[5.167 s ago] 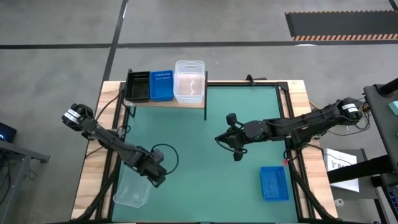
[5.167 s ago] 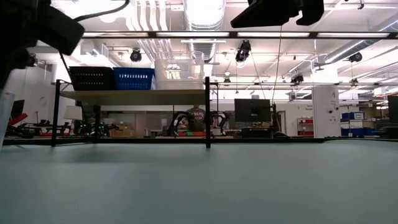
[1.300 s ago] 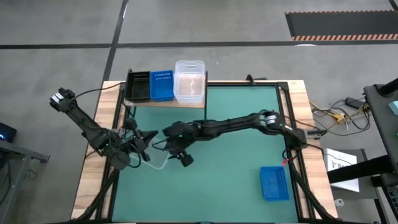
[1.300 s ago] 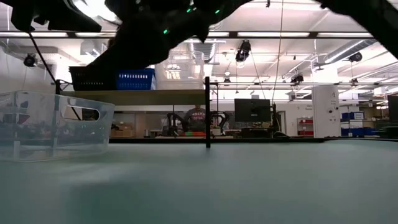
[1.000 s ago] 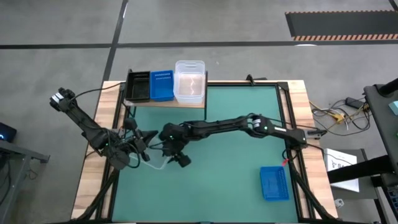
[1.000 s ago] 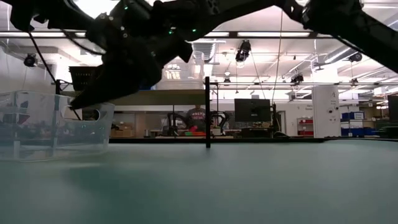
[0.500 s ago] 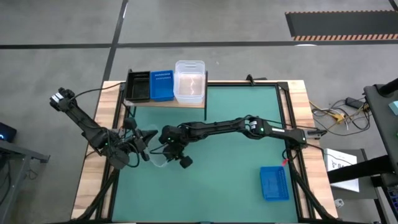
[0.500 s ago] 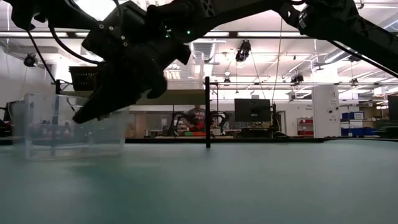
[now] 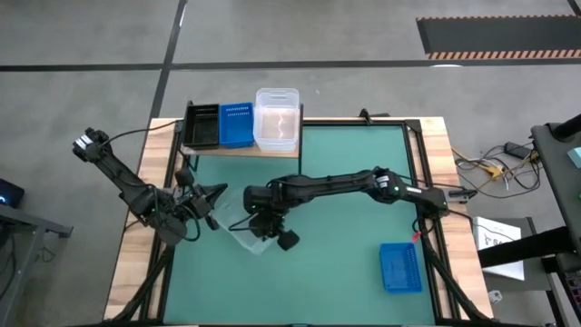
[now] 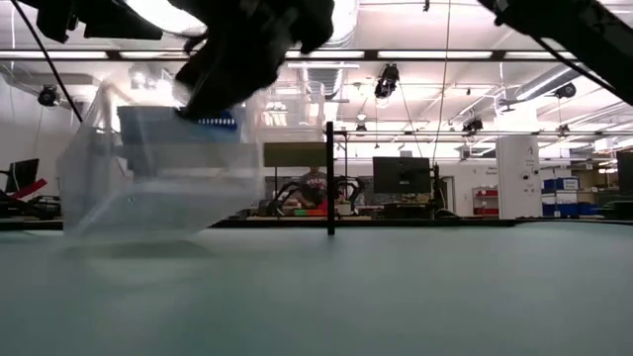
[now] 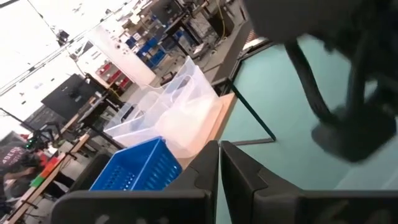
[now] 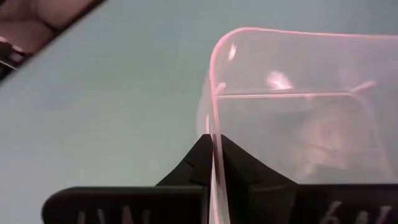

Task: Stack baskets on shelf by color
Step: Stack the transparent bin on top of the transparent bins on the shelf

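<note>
Right wrist view: right gripper (image 12: 213, 155) now pinching rim of clear basket (image 12: 292, 124), spread a second ago. Basket tilted, lifting off green mat (image 9: 354, 227), mid-left. Left gripper (image 11: 219, 163) pressed together, empty, just beside. Likely bound for shelf (image 9: 238, 150).

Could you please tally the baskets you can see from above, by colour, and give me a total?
Black baskets: 1, black basket on the shelf.
Blue baskets: 2, blue basket on the shelf, loose blue basket on the green mat.
Clear baskets: 2 visible places, clear basket on the shelf (possibly stacked), held clear basket in the right gripper.
Total: 5
</note>
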Controlling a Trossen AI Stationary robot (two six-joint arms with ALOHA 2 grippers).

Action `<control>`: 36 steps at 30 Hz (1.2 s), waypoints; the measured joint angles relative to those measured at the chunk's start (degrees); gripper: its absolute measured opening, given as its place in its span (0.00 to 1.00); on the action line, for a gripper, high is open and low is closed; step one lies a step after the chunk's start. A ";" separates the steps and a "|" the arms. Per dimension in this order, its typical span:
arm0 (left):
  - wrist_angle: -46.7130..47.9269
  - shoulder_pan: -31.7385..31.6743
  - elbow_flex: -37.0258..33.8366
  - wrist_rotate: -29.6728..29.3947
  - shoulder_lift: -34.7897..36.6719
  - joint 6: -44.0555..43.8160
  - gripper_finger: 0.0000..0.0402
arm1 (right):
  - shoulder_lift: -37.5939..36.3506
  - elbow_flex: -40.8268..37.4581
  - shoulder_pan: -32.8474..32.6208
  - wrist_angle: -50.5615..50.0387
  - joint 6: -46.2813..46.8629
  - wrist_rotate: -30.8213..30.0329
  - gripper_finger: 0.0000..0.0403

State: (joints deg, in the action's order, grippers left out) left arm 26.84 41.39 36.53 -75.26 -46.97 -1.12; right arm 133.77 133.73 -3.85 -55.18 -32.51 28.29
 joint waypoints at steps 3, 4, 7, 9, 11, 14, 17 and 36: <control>-0.34 0.04 -0.02 -0.05 0.03 0.01 0.00 | -2.67 0.00 -0.54 -3.05 2.47 -0.26 0.02; -0.53 0.04 -0.02 -0.07 0.01 0.01 0.00 | -3.64 0.00 -0.69 -4.04 3.21 -0.39 0.02; -0.96 0.04 -0.02 -0.07 -0.01 0.03 0.00 | -6.12 0.00 -1.22 -6.02 6.48 -1.94 0.02; -0.94 0.02 -0.04 -0.07 -0.01 0.03 0.00 | -7.96 0.00 -1.73 -7.08 8.76 -4.13 0.02; -0.90 0.02 -0.04 -0.07 -0.01 0.03 0.00 | -9.62 0.00 -2.24 -7.80 10.46 -6.03 0.02; -0.95 0.02 -0.04 -0.07 -0.05 0.03 0.00 | -12.13 0.00 -3.12 -8.78 12.95 -9.29 0.02; -0.95 0.02 -0.04 -0.07 -0.06 0.03 0.00 | -14.66 -0.02 -4.17 -10.23 15.31 -14.52 0.02; -0.92 0.02 -0.09 -0.07 -0.12 0.04 0.00 | -31.24 -0.02 -4.97 -4.30 18.68 -45.35 0.02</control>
State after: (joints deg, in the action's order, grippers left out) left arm 25.91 41.41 36.45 -75.33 -47.09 -1.08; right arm 102.53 133.71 -8.82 -59.48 -13.83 -17.07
